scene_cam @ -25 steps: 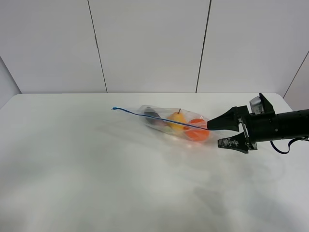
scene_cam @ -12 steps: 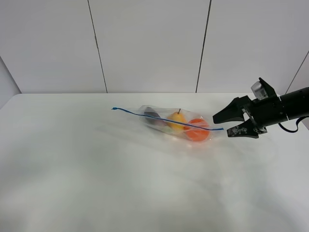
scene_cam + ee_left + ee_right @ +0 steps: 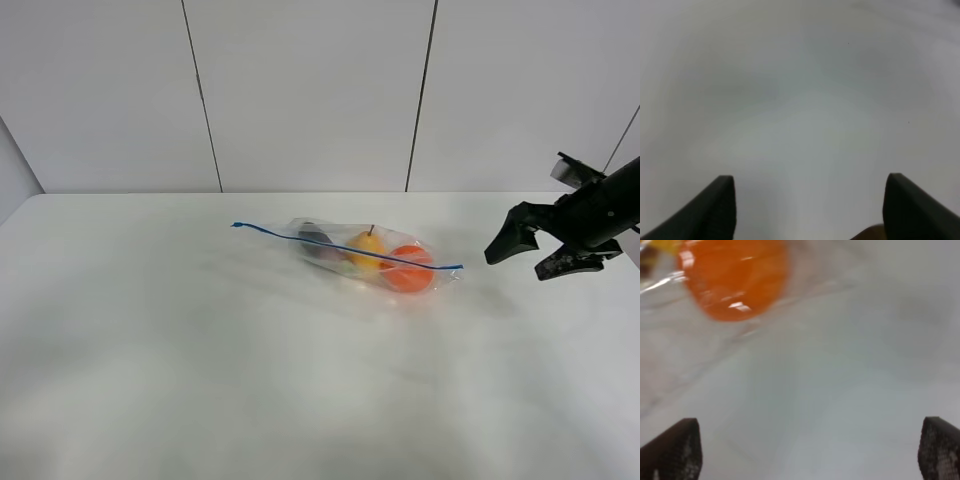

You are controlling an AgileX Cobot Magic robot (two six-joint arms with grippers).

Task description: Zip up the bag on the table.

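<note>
The clear bag (image 3: 365, 257) lies on the white table (image 3: 200, 380), right of centre. Its blue zipper strip (image 3: 340, 249) runs from far left to near right. Inside are a purple eggplant (image 3: 318, 243), a yellow fruit (image 3: 366, 249) and an orange fruit (image 3: 408, 268). My right gripper (image 3: 530, 257) is open and empty, above the table to the right of the bag and apart from it. The right wrist view shows the orange fruit (image 3: 732, 275) through the plastic and the two spread fingertips (image 3: 672, 450). My left gripper (image 3: 810, 205) is open over bare table; its arm is out of the exterior view.
A white panelled wall (image 3: 310, 90) stands behind the table's far edge. The right arm (image 3: 600, 210) reaches in from the right edge of the view.
My right gripper has let go of the zipper strip's right end and drawn back to the right and upward. The bag has stayed in place.
</note>
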